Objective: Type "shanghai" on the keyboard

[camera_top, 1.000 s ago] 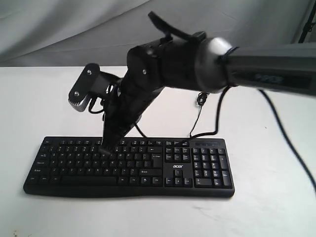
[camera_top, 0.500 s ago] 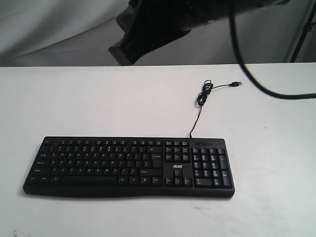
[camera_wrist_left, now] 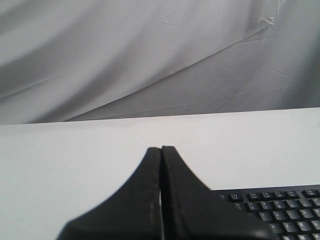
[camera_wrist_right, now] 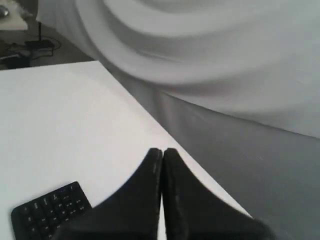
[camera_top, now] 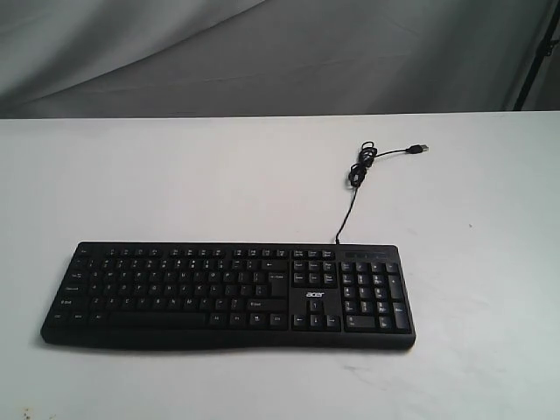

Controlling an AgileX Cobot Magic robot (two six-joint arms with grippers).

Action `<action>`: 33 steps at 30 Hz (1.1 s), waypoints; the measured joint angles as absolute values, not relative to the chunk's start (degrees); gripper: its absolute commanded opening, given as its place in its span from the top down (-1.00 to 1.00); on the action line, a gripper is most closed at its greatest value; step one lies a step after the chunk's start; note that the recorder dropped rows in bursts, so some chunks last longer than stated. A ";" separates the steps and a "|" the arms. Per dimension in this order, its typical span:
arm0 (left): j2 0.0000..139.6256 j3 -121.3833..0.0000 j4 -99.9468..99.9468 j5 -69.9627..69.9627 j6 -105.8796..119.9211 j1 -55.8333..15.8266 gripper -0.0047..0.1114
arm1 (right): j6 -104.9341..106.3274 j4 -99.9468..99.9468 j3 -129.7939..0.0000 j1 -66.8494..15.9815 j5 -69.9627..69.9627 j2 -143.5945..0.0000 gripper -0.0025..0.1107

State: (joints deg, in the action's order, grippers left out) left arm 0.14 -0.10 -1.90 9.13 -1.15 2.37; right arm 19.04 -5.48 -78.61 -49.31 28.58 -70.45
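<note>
The wide black keyboard [camera_top: 229, 295] lies alone near the front of the white table [camera_top: 175, 175], acer logo and number pad at its right end. Its thin black cable [camera_top: 354, 175] runs back to a small coil and a loose USB plug. No arm shows in the exterior view. In the left wrist view my left gripper [camera_wrist_left: 161, 148] is shut, empty, held above the table with one keyboard corner [camera_wrist_left: 280, 207] beside it. In the right wrist view my right gripper [camera_wrist_right: 162, 150] is shut and empty too, high over the table edge, the keyboard's left end [camera_wrist_right: 50, 207] far off.
A grey cloth backdrop [camera_top: 280, 52] hangs behind the table. A dark stand leg [camera_top: 538, 52] shows at the far right. In the right wrist view the table's edge [camera_wrist_right: 150, 117] runs diagonally, with some gear on another surface [camera_wrist_right: 20, 45] beyond it.
One second ago the right arm reached across with its fingertips above the keys at the keyboard's left half. It lifted up and away, and now has left the exterior view.
</note>
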 measured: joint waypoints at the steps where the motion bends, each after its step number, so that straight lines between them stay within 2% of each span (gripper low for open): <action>1: 0.14 -0.10 -1.90 9.13 -1.15 2.37 0.92 | 15.88 -5.35 -77.06 -46.06 28.29 -68.30 0.96; 9: 0.14 -0.10 -1.90 9.13 -1.15 2.37 0.92 | 6.40 -5.26 -58.06 -22.68 23.79 -54.51 0.96; 14: 0.14 -0.10 -1.90 9.13 -1.15 2.37 0.92 | 3.50 -4.82 -35.31 -4.78 9.15 -31.52 0.96; 17: 0.14 -0.10 -1.90 9.13 -1.15 2.37 0.92 | 0.79 -4.82 -25.53 0.90 5.55 -21.16 0.96; 22: 0.14 -0.10 -1.90 9.13 -1.15 2.37 0.92 | 1.06 -4.49 -16.00 4.81 7.30 -11.89 0.96; 33: 0.14 -0.10 -1.90 9.13 -1.15 2.37 0.92 | 2.28 -2.22 -5.87 5.16 12.30 -3.53 0.96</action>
